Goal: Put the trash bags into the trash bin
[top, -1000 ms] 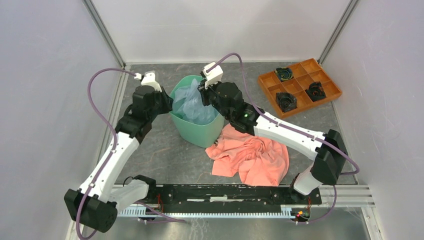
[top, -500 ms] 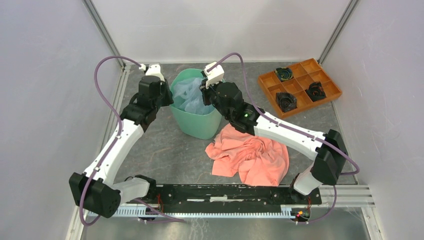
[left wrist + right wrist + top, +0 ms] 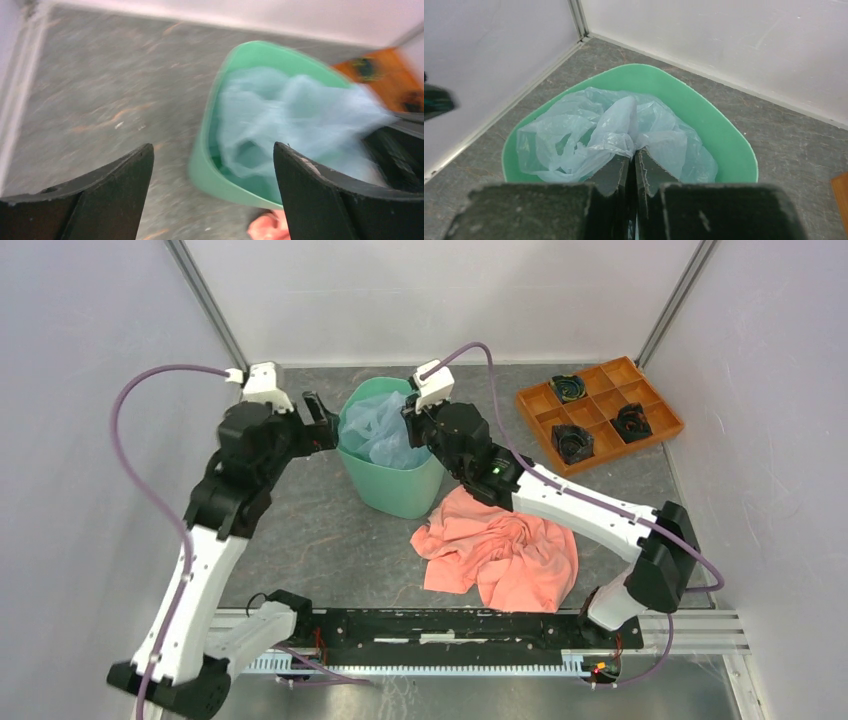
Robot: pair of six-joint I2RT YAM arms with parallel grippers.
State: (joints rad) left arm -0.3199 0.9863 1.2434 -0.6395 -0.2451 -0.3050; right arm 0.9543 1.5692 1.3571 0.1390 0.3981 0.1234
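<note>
The mint-green trash bin (image 3: pixel 392 495) stands upright at the back of the table, left of centre. A pale blue translucent trash bag (image 3: pixel 378 433) lies crumpled inside it, bulging up to the rim. Over the bin's right rim, my right gripper (image 3: pixel 634 152) is shut on a gathered fold of the trash bag (image 3: pixel 594 135), above the bin (image 3: pixel 724 135). My left gripper (image 3: pixel 325 423) hangs just left of the bin, apart from it. Its jaws stand wide open and hold nothing, framing the bin's near rim (image 3: pixel 205 165) and the bag (image 3: pixel 280 115).
A salmon-pink cloth (image 3: pixel 505 550) lies bunched on the table in front and to the right of the bin, under my right arm. An orange compartment tray (image 3: pixel 598 412) with dark items sits at the back right. White walls enclose the left, back and right.
My left gripper has opened, let go of the bin's left rim and drawn back to the left of the bin. The bag sits about as high in the bin as before. The right gripper has barely moved.
</note>
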